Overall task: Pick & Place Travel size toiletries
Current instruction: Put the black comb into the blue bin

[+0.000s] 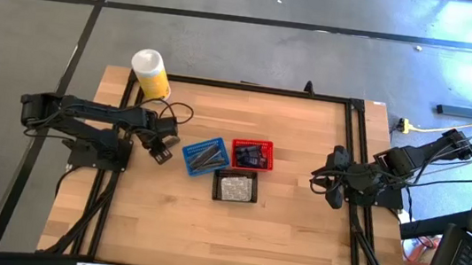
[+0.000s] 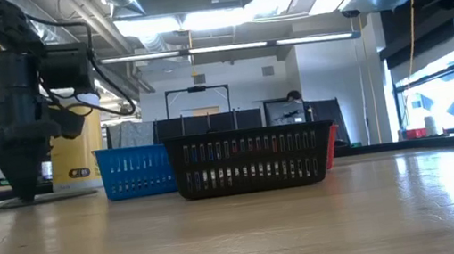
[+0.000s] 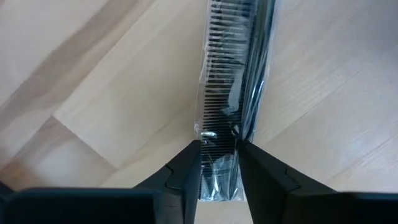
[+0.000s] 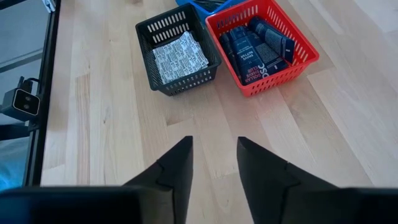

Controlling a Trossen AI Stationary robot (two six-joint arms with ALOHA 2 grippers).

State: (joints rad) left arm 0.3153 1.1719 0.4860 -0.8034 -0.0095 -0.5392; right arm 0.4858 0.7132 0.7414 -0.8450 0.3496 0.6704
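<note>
Overhead, three baskets sit mid-surface: blue, red, black, bunched together, prob. so sorted toiletries each get a bin. L hand is low just beside blue's outer side; R hand waits near the R edge, well apart from the bins. Yellow canister stands at the far L corner. Front of the surface is bare wood, plenty of room.

Low view: black basket is nearest, blue behind; L arm comes down beside blue.

L wrist: fingers stand narrow around one end of a comb in a clear packet lying flat on wood; touching, but grip not certain.

R wrist: R hand is partly open, empty. Navy tubes fill red, packets fill black.
</note>
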